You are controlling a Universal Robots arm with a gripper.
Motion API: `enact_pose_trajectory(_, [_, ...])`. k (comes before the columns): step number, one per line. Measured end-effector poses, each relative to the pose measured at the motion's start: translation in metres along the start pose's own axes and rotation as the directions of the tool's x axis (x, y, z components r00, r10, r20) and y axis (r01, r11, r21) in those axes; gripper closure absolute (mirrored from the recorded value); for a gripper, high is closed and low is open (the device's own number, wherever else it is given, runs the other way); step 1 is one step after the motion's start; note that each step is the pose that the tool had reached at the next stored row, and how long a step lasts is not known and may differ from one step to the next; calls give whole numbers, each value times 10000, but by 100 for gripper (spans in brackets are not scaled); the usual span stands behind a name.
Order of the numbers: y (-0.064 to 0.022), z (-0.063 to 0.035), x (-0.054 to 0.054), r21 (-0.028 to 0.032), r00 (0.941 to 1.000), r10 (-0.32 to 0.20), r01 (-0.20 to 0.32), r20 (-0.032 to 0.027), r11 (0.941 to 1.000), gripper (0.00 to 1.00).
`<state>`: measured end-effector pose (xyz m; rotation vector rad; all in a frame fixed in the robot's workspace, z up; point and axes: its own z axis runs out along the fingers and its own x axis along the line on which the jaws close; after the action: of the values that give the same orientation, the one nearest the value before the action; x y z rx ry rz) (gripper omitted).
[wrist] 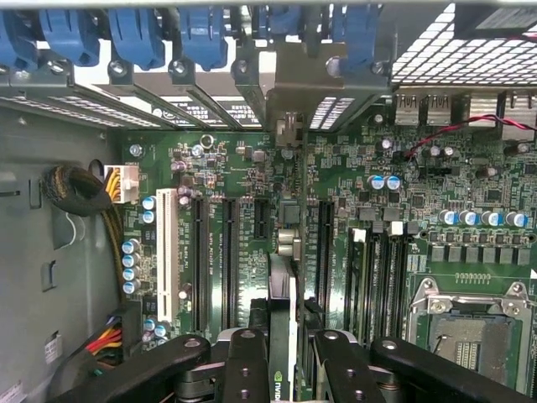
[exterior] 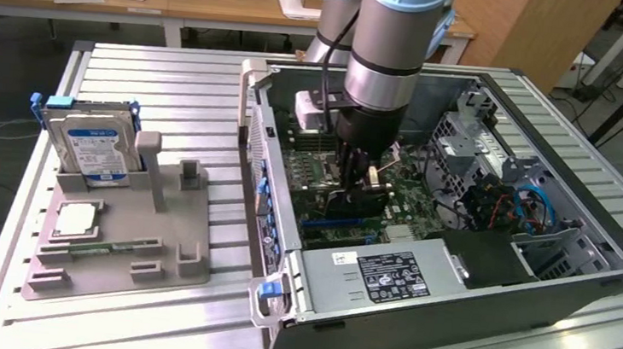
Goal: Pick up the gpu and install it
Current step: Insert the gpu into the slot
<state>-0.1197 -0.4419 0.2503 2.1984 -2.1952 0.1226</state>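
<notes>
In the exterior view, at the centre of the frame, the arm stands vertical inside the open computer case. The hand is clenched on the gpu, which hangs directly below it, edge down, close over the motherboard.

In the wrist view, the gpu is seen edge-on between the fingers. Its long axis is parallel to the black slots. I cannot tell if it is seated.

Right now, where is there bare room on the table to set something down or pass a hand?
Bare slatted table lies between the hard drive and the far edge, and along the near edge past the gray fixture. Crowded: inside the PC case, where the gripper holds the gpu over the motherboard slots.
</notes>
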Motion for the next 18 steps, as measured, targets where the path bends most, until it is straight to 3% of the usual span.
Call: enact_pose_trajectory(18, [15, 1, -8, 0, 10000, 1, -1, 17, 10000, 74])
